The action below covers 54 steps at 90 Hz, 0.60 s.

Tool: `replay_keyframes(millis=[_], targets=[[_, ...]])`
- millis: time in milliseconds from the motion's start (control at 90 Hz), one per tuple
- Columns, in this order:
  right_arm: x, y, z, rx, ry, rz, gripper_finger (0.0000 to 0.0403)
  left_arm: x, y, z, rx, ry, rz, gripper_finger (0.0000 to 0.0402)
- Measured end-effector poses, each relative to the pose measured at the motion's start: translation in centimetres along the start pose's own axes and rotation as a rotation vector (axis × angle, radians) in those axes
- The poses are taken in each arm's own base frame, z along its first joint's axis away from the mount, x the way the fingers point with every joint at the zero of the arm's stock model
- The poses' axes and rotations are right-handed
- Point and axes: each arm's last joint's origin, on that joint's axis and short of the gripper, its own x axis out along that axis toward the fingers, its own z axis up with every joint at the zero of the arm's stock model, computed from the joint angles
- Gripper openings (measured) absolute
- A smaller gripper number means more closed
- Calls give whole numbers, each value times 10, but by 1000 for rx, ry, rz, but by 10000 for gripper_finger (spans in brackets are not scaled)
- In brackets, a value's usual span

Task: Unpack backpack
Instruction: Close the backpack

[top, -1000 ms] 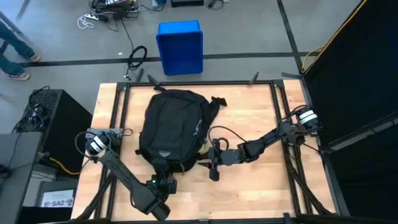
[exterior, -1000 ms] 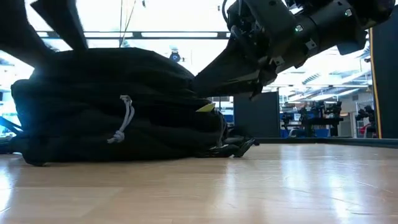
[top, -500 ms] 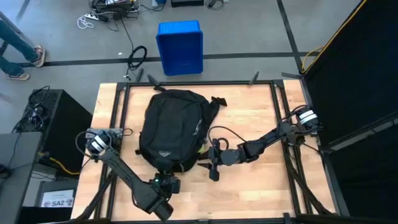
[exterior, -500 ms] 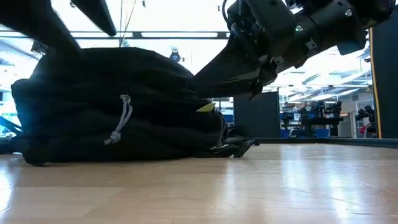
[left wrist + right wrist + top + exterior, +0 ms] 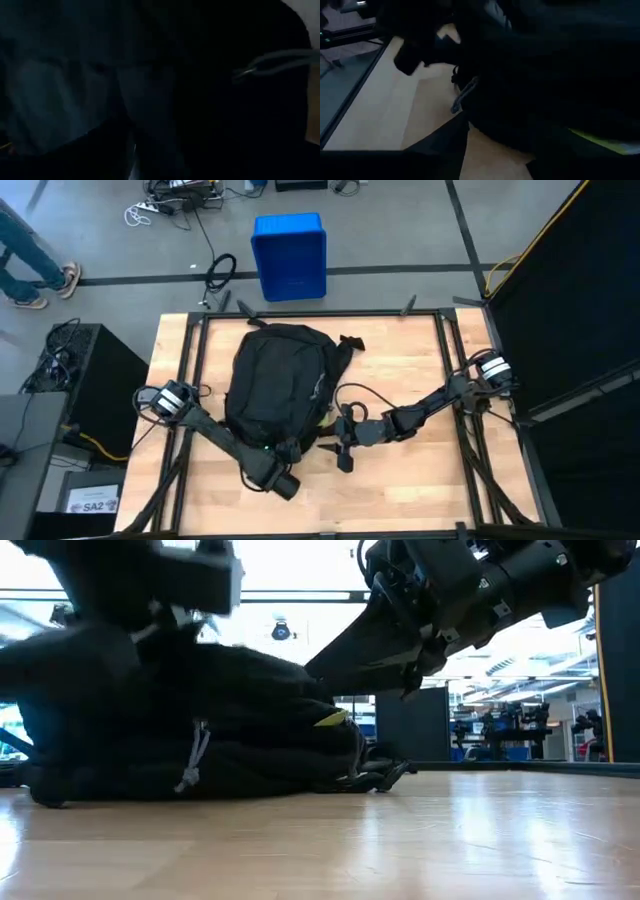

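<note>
A light wooden table (image 5: pixel 400 480) fills the view from above, framed by dark metal rails.

Nearest the front edge, the left arm reaches in from the table's left side. Its left gripper (image 5: pixel 283 452) is pressed against the near end of the large black soft fabric backpack (image 5: pixel 275 385). Whether its claw is spread or pinching something cannot be told; its own wrist camera shows only dark fabric filling the picture, with a thin grey cord loop (image 5: pixel 272 62) to one side.

The backpack lies flat near the middle of the table, a little to the left, its rounded top pointing toward the far edge. In the level view it is a low dark mound (image 5: pixel 180 730) resting on the wood, with a grey knotted zipper cord (image 5: pixel 195 755) hanging down its side and a small yellow tag (image 5: pixel 331 718) showing at its right end.

The right arm stretches in from the table's right side. Its right gripper (image 5: pixel 343 438) sits just beside the backpack's right edge, near the front corner. The state of this claw also cannot be told.

Beyond the far edge of the table, a blue plastic crate (image 5: pixel 289 255) stands on the grey floor. At the far left, a person's legs and shoes (image 5: pixel 40 275) show on the floor.
</note>
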Motion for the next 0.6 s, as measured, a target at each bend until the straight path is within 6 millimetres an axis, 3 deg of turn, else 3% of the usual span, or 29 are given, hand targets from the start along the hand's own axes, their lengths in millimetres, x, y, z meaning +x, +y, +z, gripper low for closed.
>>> replay_keyframes(millis=[122, 211, 333, 500, 600], targets=[[0, 0, 0, 0, 0, 0, 172, 9, -4, -1, 13, -24, -23, 305], [0, 1, 0, 0, 7, 20, 171, 13, -7, -2, -3, -37, -31, 273], [-1, 5, 0, 3, 20, 106, 179, 18, -10, -3, -27, -53, -45, 192], [-1, 6, 1, 5, 11, 121, 195, 21, -11, -1, -44, -69, -44, 35], [0, 6, 0, 6, 10, 122, 203, 21, -8, 0, -83, -87, -9, 9]])
